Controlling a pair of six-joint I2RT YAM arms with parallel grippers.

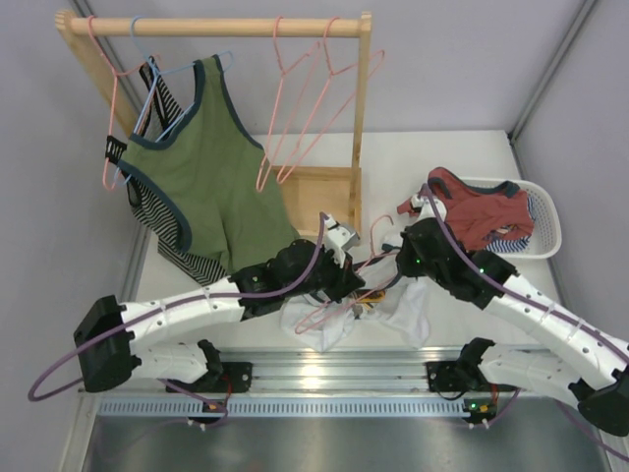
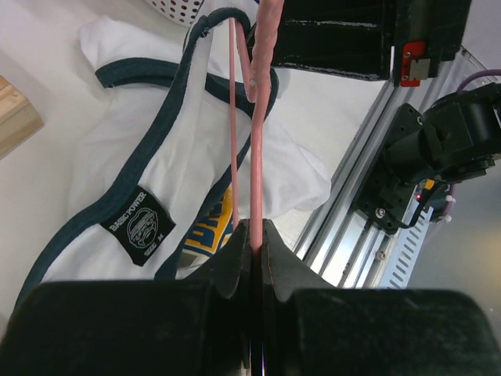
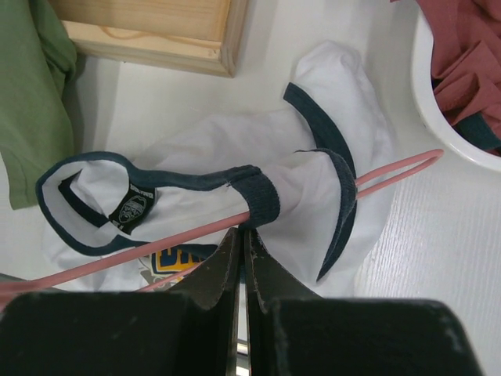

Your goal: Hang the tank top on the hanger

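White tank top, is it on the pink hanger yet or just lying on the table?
Partly on: one navy-trimmed strap of the tank top is threaded over the hanger wire; the rest lies crumpled on the table.

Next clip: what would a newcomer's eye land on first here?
Both arms meet at the table's near middle over the crumpled white tank top: the left gripper is shut on the pink hanger, whose wire runs through a navy-trimmed strap, and the right gripper pinches that strap. Behind left, a green top hangs on the wooden rack; at right, a white basket holds red cloth.
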